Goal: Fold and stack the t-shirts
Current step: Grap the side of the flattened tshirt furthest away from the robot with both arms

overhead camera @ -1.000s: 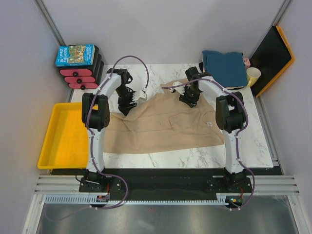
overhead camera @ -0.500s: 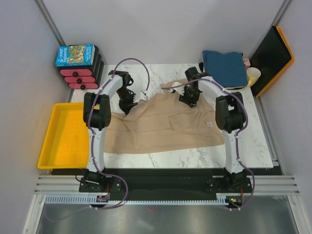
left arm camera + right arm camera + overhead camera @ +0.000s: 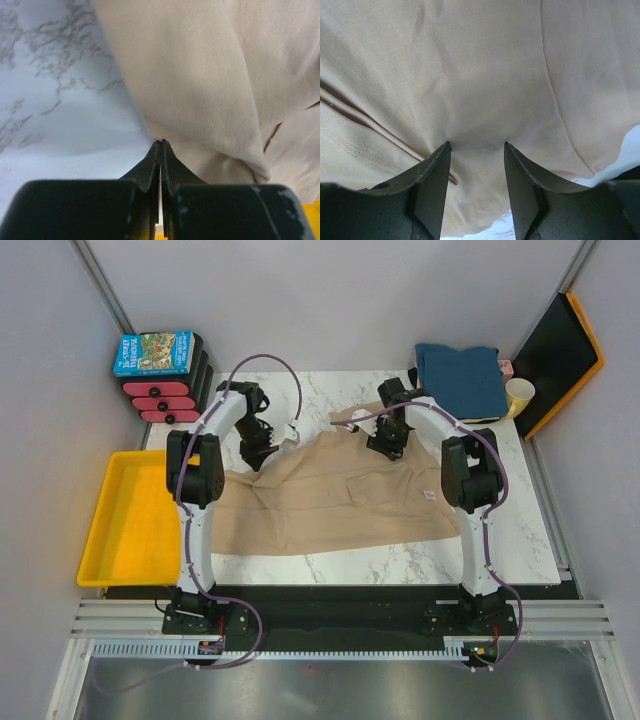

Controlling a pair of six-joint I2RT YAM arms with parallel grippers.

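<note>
The large tan t-shirt (image 3: 340,500) lies spread and rumpled on the marble table (image 3: 520,530), a small white label (image 3: 428,495) near its right edge. My left gripper (image 3: 262,455) is at the shirt's upper left edge. In the left wrist view the gripper (image 3: 161,142) is shut, its tips pinching the hem of the tan cloth (image 3: 200,75). My right gripper (image 3: 385,445) stands over the shirt's top middle. Seen from the right wrist, the gripper (image 3: 476,145) is open, tips down on the tan cloth (image 3: 470,65). A folded teal-blue t-shirt (image 3: 462,375) sits at the back right.
A yellow tray (image 3: 130,515) lies off the table's left side. A blue picture-covered box (image 3: 153,352) rests on a red and black stack (image 3: 165,395) at the back left. A pale yellow cup (image 3: 519,395) and a black board with orange rim (image 3: 560,355) stand at the back right.
My left gripper has closed on the shirt's upper left edge and shifted slightly toward the back. The right arm has barely moved.
</note>
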